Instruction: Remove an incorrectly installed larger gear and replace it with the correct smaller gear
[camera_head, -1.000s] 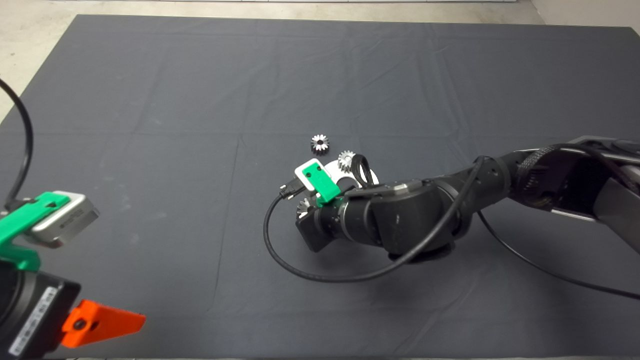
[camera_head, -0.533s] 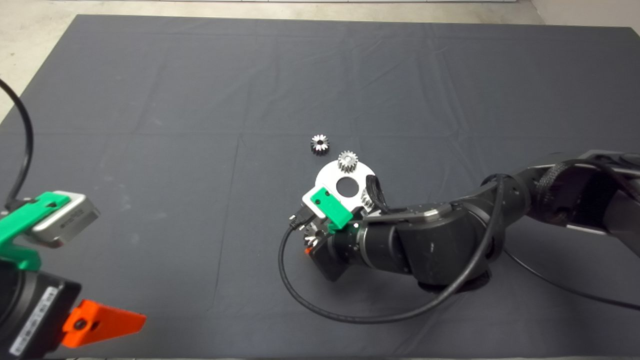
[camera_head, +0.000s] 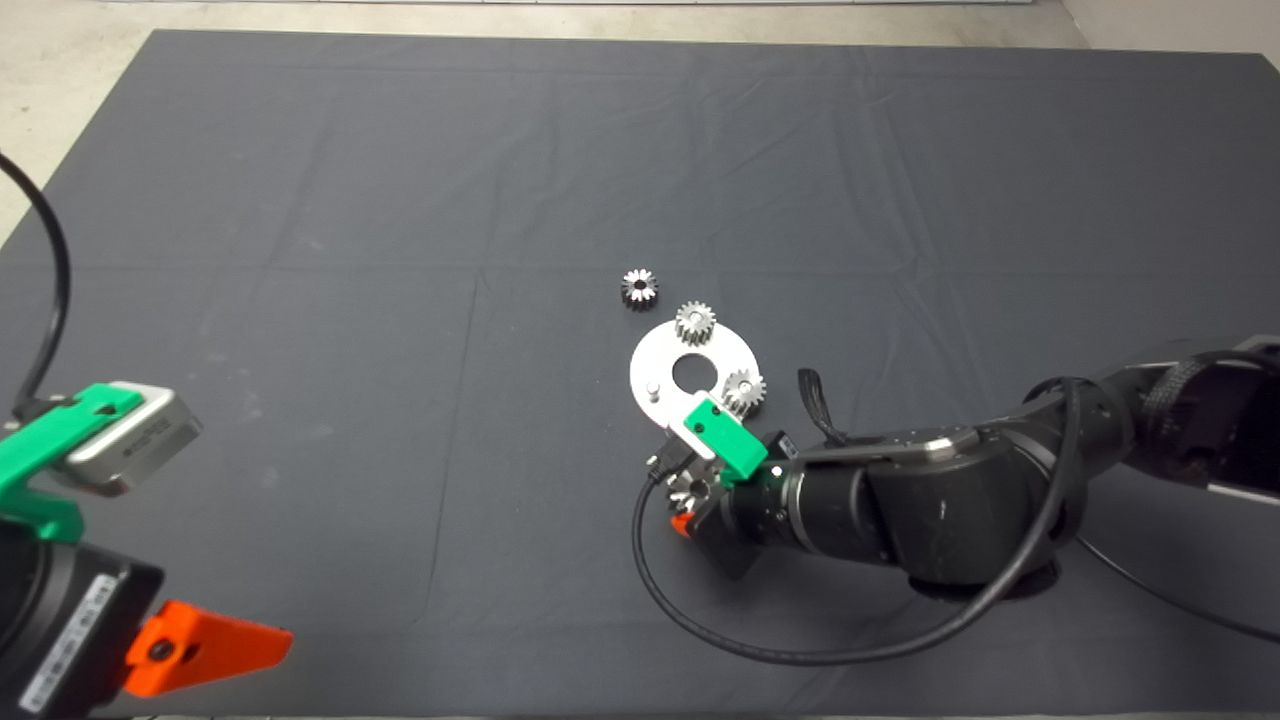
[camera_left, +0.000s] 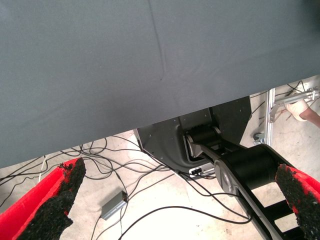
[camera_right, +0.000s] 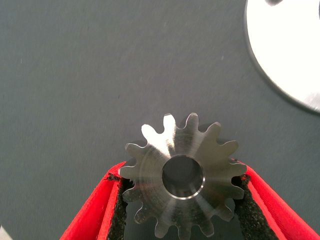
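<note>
In the head view, the right gripper (camera_head: 688, 505) comes in from the right edge on its black arm and sits low over the dark mat (camera_head: 300, 250), just off the near edge of a round silver plate (camera_head: 660, 365) with a centre hole. A toothed sliver of the larger gear (camera_head: 690, 490) shows at the gripper's tip, beside a bit of red finger, clear of the plate. Two gears stand on the plate: one (camera_head: 695, 322) at its far edge, another (camera_head: 744, 389) at its right edge, and a small peg (camera_head: 652, 388) rises bare near its left edge. The smaller gear (camera_head: 639, 288) lies on the mat just beyond the plate, dark with bright-tipped teeth. The left gripper (camera_head: 205, 645) waits at the lower left corner, one orange-red finger in sight. In the left wrist view, the left gripper's (camera_left: 177, 207) two red fingers (camera_left: 47, 200) stand wide apart with nothing between them, over the mat's edge, floor cables and the robot's dark base. In the right wrist view, the right gripper's (camera_right: 182, 192) black pads (camera_right: 118, 210) press on opposite sides of the larger gear (camera_right: 165, 165), pinching it by its teeth; its flat face and round centre hole face the camera, with mat behind and the plate's (camera_right: 285, 45) curved rim well apart at one corner.
</note>
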